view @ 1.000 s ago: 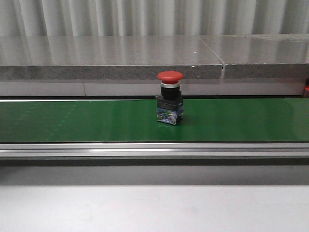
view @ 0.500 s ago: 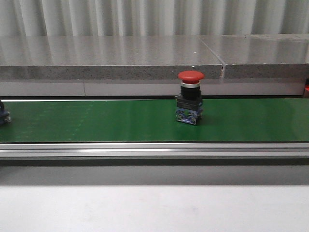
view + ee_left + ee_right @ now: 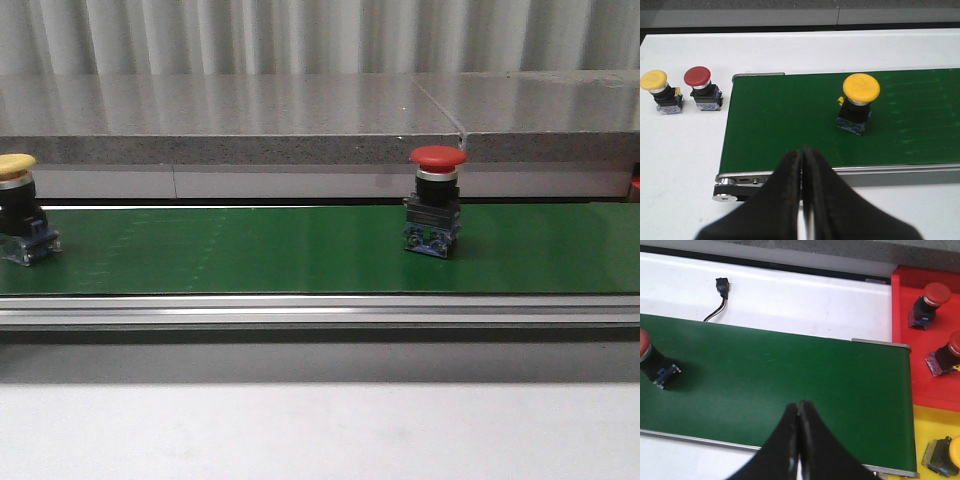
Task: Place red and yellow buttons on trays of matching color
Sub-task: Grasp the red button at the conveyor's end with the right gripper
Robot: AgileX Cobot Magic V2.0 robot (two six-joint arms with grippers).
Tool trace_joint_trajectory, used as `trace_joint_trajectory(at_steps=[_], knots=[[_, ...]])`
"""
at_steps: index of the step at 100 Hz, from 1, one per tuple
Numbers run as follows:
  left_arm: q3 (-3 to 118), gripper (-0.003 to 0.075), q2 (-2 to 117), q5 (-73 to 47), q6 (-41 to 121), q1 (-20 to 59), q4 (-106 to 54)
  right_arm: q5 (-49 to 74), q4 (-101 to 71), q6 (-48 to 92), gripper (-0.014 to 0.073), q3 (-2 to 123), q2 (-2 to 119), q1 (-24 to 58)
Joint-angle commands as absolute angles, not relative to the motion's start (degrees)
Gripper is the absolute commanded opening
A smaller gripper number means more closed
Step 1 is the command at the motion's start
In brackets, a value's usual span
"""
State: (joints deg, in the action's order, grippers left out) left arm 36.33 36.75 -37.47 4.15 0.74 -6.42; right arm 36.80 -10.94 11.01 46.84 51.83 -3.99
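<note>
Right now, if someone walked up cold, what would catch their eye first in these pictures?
Probably the red button standing upright on the green conveyor belt, right of centre in the front view, with a yellow button on the belt at the far left. Next, the red tray past the belt's end, holding two red buttons, with the yellow tray beside it. Both the left gripper and right gripper hang shut above the belt.

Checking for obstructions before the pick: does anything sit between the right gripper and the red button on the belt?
Nothing visible does. In the right wrist view, only bare green belt lies between the shut right gripper and the red button.
</note>
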Motion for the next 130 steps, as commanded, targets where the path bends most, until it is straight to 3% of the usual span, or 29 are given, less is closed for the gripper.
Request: trace_joint_trajectory(at_steps=[1, 34, 41, 50, 70, 79, 103, 130], knots=[[37.81, -0.002, 36.57, -32.8, 4.11, 1.32, -7.01, 33.45, -11.12, 11.5, -0.0068, 48.2, 50.87, -3.96], [37.81, -0.002, 36.57, -32.8, 4.11, 1.32, -6.74, 34.78, -11.12, 11.5, -0.0062, 48.2, 50.87, -3.96], [37.81, -0.002, 36.57, -32.8, 4.11, 1.32, -6.74, 36.02, -11.12, 11.5, -0.0029, 48.2, 50.94, -3.96], [37.81, -0.002, 36.57, -32.8, 4.11, 1.32, -6.74, 37.45, -11.12, 11.5, 0.0092, 48.2, 50.94, -3.96], [37.81, -0.002, 36.57, -32.8, 4.11, 1.32, -6.74, 39.8, -11.12, 11.5, 0.0549, 48.2, 50.94, -3.96], [37.81, -0.002, 36.57, -32.8, 4.11, 1.32, -6.74, 40.03, -11.12, 11.5, 0.0649, 48.2, 51.38, -3.96], [37.81, -0.002, 36.57, -32.8, 4.11, 1.32, -6.74, 40.81, -12.69, 11.98, 0.0652, 49.75, 56.98, -3.25], [37.81, -0.002, 36.57, -32.8, 4.11, 1.32, -6.74, 40.83, -12.69, 14.68, 0.0652, 53.27, 66.97, 4.36]])
